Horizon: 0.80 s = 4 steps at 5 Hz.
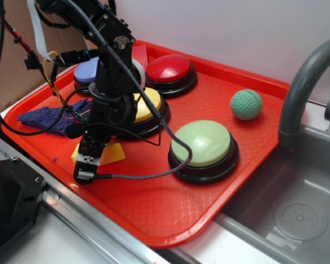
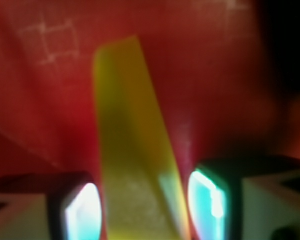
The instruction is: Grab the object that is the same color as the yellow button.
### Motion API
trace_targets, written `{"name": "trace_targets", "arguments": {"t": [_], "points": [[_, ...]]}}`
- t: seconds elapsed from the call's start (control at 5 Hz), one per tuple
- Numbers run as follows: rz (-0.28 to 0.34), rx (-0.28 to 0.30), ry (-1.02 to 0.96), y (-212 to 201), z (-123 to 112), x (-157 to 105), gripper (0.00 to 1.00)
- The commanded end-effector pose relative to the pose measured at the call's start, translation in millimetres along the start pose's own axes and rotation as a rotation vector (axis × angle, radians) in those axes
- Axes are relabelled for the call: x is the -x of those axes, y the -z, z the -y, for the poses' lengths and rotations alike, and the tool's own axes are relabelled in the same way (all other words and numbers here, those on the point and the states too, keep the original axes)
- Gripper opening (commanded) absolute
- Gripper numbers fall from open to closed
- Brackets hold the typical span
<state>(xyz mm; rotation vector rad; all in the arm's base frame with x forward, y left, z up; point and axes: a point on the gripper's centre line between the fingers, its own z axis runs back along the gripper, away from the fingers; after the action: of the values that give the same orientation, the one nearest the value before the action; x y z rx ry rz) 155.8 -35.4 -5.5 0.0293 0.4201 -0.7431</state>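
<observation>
The object, a small yellow wedge block, lies on the red tray at its front left. My gripper points down over it. The wedge runs between the two fingertips, with a thin strip of red tray showing on each side of it. The jaws stand open around the block and do not press on it. The yellow button, a round dome on a black ring, sits just behind the gripper, partly hidden by the arm.
A pale green dome button stands to the right, a red one and a blue one behind. A green ball lies far right, a purple cloth left. A sink with faucet adjoins the tray.
</observation>
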Motion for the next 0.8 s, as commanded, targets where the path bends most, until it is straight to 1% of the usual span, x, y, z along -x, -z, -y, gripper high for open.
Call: {"name": "trace_targets", "arguments": {"t": [0.0,0.2,0.4,0.6], "points": [[0.045,-0.077,-0.005,-27,29,2,0.00],[0.294,-0.080,-0.141,-72,87,5,0.00],[0.477,0.036,-0.282,-121,104,26,0.00],[0.584,0.129,-0.350,-165,87,55,0.00]]}}
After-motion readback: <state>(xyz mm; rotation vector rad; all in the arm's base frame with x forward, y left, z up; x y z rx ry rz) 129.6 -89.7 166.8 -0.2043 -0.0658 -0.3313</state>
